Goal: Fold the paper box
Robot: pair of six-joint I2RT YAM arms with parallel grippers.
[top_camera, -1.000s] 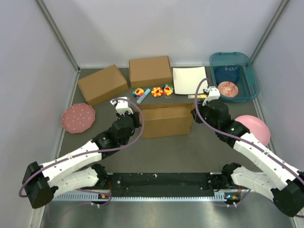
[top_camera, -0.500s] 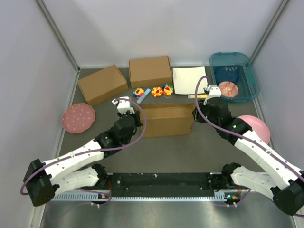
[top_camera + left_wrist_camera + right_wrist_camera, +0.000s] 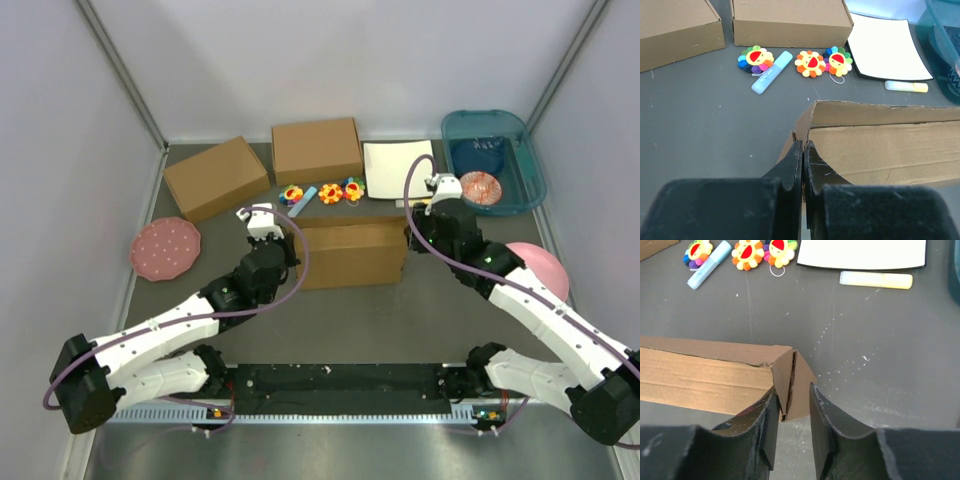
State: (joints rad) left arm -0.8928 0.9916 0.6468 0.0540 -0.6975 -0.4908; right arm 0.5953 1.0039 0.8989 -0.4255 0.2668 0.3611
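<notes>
Your right gripper [image 3: 793, 390] has just let go. Its jaws were nearly shut a second ago and now stand spread, and the wrist has crept toward 12 o'clock. I read that as the right-end tuck being done or a regrip coming, so check the flap holds before you call the fold finished.

Your left gripper [image 3: 803, 148] hasn't changed. It is clenched tight, tips against the left-end corner of the paper box [image 3: 350, 252]; I can't tell if any card is nipped between them.

In the right wrist view the end flap [image 3: 792, 372] stands just past the fingers [image 3: 821, 422]. Its lower tip dips into the gap and nothing squeezes it.

The box lies mid-table, already box-shaped, long side running 9 to 3 o'clock. The left gripper is at its 9 and the right gripper at its 3.

Beyond it at 12 are flower toys [image 3: 322, 193] and a blue marker [image 3: 302, 199]. Farther back are the left ready-made box [image 3: 216, 177] at 11, the back ready-made box [image 3: 316, 150] at 12 and the white sheet [image 3: 398, 168] at 1.
</notes>
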